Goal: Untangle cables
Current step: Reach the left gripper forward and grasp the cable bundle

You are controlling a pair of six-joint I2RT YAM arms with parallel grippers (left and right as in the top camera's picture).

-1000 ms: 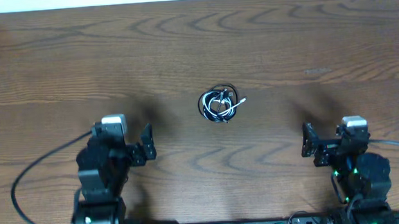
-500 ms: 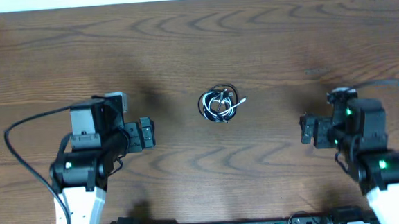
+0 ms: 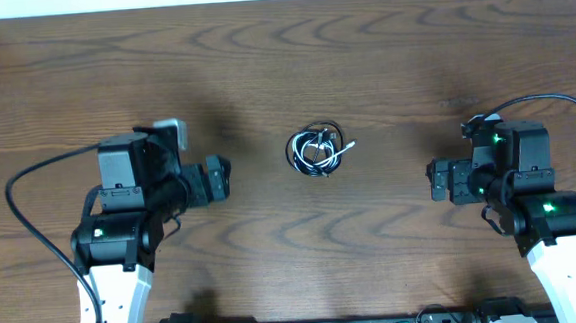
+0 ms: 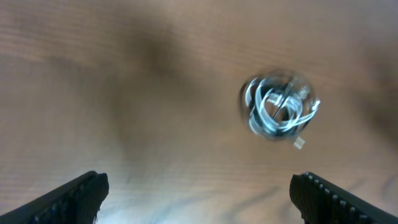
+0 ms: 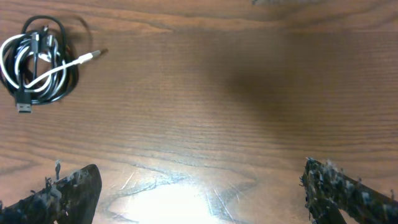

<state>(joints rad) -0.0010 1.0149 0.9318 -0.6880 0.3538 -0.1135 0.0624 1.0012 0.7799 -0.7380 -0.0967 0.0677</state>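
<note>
The cables (image 3: 317, 151) lie in one small tangled coil at the middle of the wooden table, a black cord and a white cord wound together with small plug ends sticking out. In the left wrist view the coil (image 4: 278, 107) looks blurred, far ahead and to the right. The right wrist view shows the coil (image 5: 38, 59) sharply at the upper left. My left gripper (image 3: 219, 180) is open, well left of the coil, with nothing between its fingers. My right gripper (image 3: 435, 181) is open too, well right of the coil, over bare wood.
The wooden table (image 3: 382, 66) stretches back to a pale wall edge at the top. Thick black arm cables (image 3: 32, 237) loop beside the left arm and another (image 3: 565, 104) arcs over the right arm. The arm bases stand along the near edge.
Both arms have risen from their folded poses and reached forward. The left gripper has shifted slightly toward the coil; the right one has edged up and inward. The cables have not moved.
</note>
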